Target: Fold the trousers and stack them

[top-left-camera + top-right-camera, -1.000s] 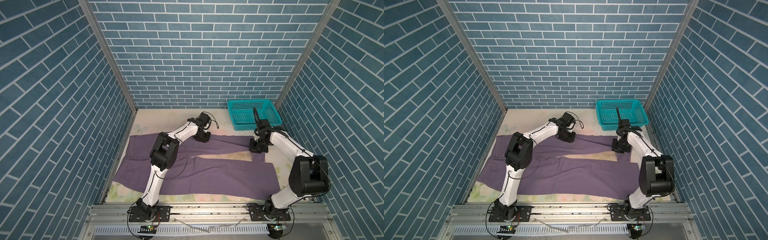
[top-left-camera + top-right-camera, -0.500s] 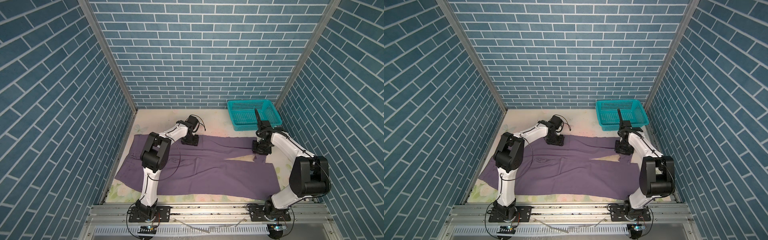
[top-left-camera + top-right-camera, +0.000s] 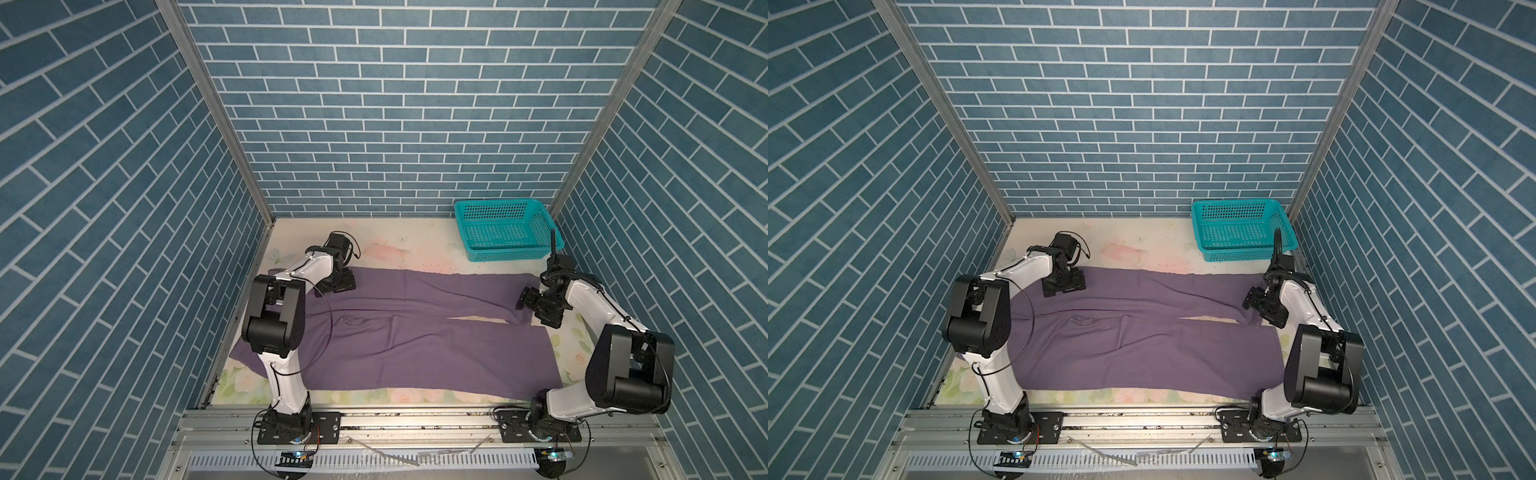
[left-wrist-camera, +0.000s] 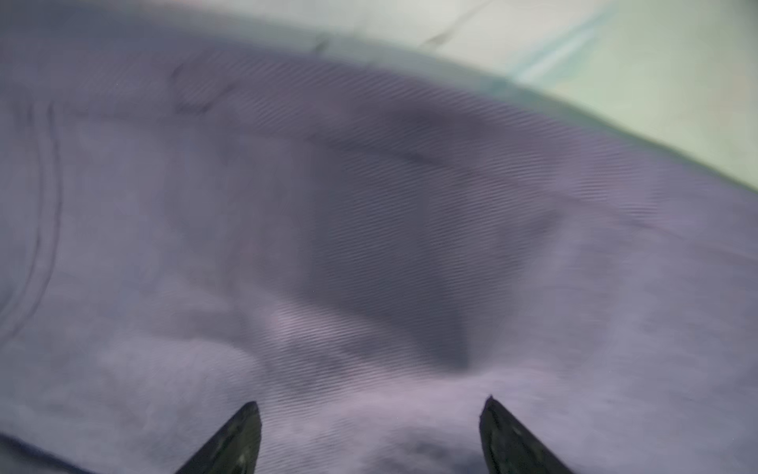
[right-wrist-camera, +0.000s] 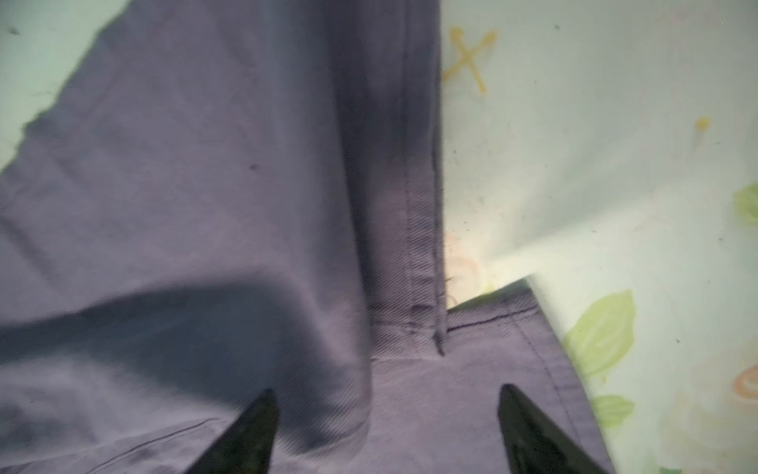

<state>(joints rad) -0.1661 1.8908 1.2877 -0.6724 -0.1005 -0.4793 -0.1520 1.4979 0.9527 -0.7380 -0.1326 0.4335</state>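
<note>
Jaws of left gripper [image 4: 371, 414] spread wide, empty, over purple cloth at 10 o'clock of trousers [image 3: 415, 345]. Right gripper [image 5: 387, 406] agape, empty, above leg hems at 3 o'clock. Trousers flat on floral mat [image 3: 407, 249], waistband toward 9, legs toward 3. Teal basket [image 3: 503, 232] at 1 o'clock.

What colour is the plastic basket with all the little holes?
Teal: the perforated plastic basket shows best in a top view.
</note>
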